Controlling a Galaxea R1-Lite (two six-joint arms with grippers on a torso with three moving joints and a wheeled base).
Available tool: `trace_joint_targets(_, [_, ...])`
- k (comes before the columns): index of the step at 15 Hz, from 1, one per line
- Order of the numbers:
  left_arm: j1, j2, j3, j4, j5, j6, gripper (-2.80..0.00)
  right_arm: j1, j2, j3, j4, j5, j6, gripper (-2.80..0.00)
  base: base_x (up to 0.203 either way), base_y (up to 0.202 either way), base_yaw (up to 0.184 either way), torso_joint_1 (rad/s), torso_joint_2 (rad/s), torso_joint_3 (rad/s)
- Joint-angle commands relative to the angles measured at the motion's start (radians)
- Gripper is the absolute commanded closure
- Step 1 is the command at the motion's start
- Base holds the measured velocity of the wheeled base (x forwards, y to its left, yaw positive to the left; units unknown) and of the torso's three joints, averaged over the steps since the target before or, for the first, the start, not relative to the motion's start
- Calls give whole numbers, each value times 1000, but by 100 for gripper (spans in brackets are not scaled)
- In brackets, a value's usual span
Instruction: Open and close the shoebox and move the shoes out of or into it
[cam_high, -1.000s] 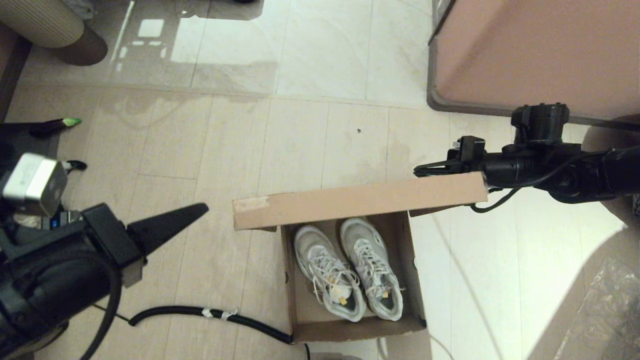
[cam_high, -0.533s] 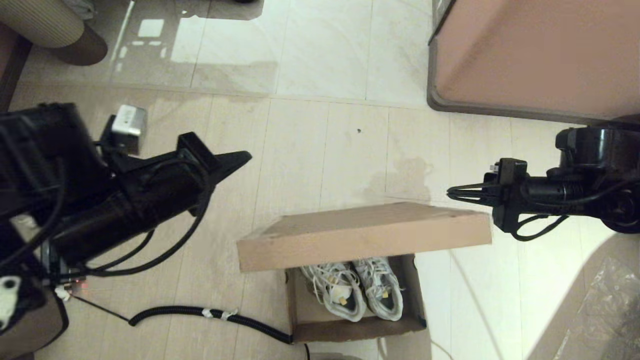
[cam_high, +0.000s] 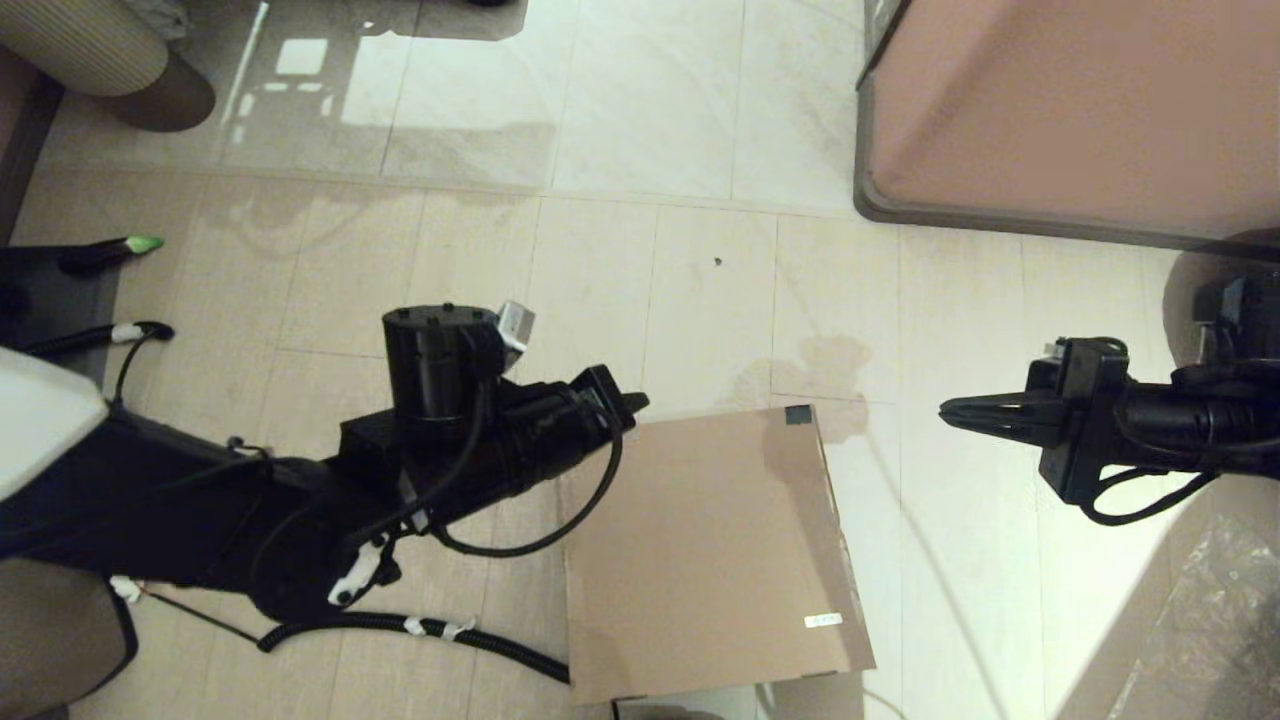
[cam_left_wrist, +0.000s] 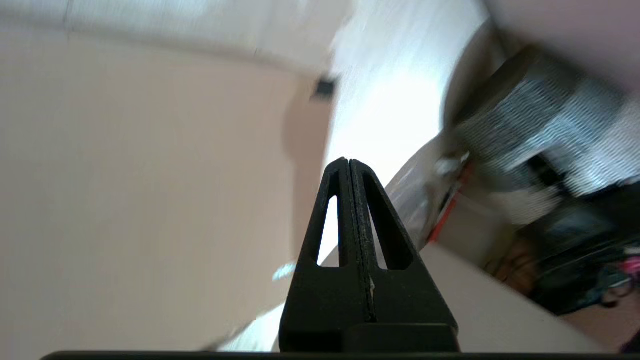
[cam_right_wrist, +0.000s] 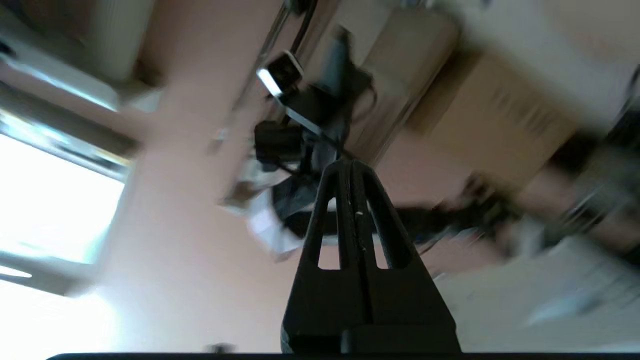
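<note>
- The shoebox (cam_high: 705, 550) has its lid lying flat, so the inside cannot be seen, and its near edge is just inside the frame.
- The right wrist view is blurred behind the right gripper (cam_right_wrist: 351, 167); the surroundings can be made out only roughly.
</note>
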Motion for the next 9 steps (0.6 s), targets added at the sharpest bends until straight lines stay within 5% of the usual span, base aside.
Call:
trace_joint_targets(1, [-10, -21, 83, -7, 5, 0, 0, 20, -58, 10, -65, -65, -190, 0, 0, 0, 0, 0, 0, 0])
trace_joint_targets(2, [-6, -35, 131, -8, 8, 12, 0, 68, -74, 14, -93, -133, -265, 0, 0, 0, 0, 0, 0, 0])
trace_joint_targets(5, [33, -51, 283, -13, 16, 113, 0, 230, -116, 26, -92, -522, -479, 0, 0, 0, 0, 0, 0, 0])
trace_joint_targets(7, [87, -43, 325, -28, 89, 153, 0, 334, -143, 48, 36, -845, -765, 0, 0, 0, 0, 0, 0, 0])
trace_joint_targets(9, [149, 2, 325, -32, 138, 156, 0, 388, -168, 59, 188, -1023, -996, 0, 0, 0, 0, 0, 0, 0])
